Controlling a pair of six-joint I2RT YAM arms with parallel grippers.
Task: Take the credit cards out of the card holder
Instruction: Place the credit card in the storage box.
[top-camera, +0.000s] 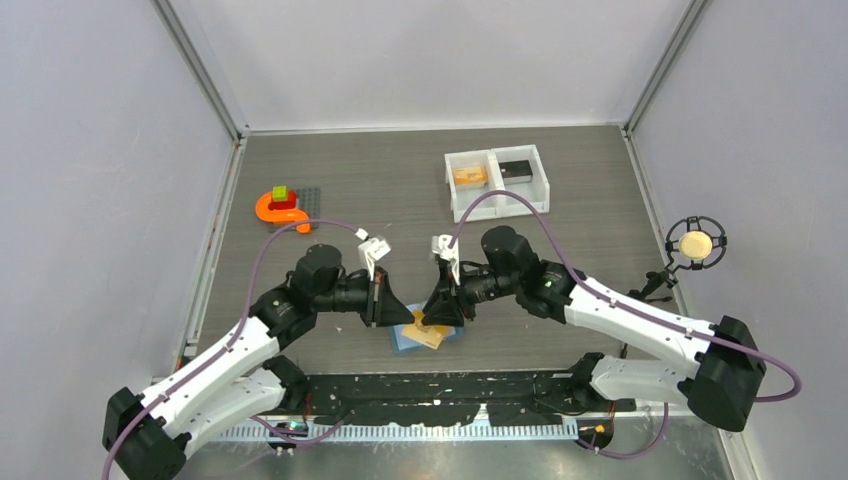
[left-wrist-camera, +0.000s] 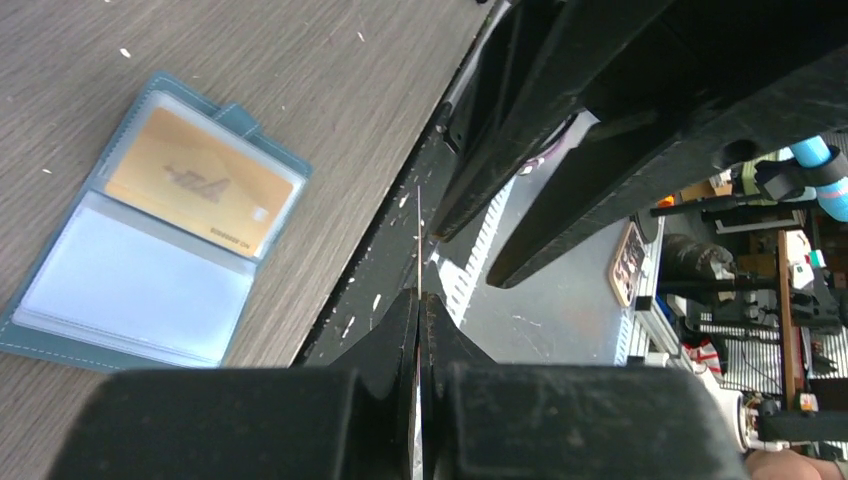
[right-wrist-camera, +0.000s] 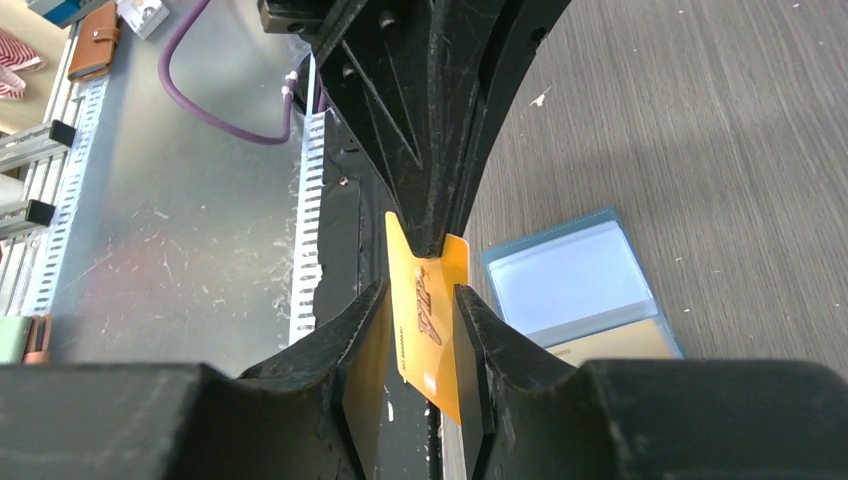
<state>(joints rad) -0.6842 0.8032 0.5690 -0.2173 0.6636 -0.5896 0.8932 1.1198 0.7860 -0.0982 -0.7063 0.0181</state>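
The light-blue card holder (top-camera: 404, 341) lies open on the table near the front edge, between the two arms. One pocket holds a yellow-orange credit card (left-wrist-camera: 195, 180); the other pocket (left-wrist-camera: 130, 285) looks empty. My left gripper (left-wrist-camera: 420, 300) is shut on a second orange credit card (right-wrist-camera: 432, 330), held on edge above the table's front edge; in the left wrist view it shows only as a thin line (left-wrist-camera: 419, 240). My right gripper (right-wrist-camera: 420, 290) faces the left one, its jaws part open and both on one side of this card, not yet around it.
A white two-compartment tray (top-camera: 495, 155) stands at the back, with an orange flat piece (top-camera: 470, 175) and a dark one (top-camera: 515, 170) inside. An orange curved toy (top-camera: 280, 208) sits on a grey plate at the back left. A round device (top-camera: 696, 244) stands right.
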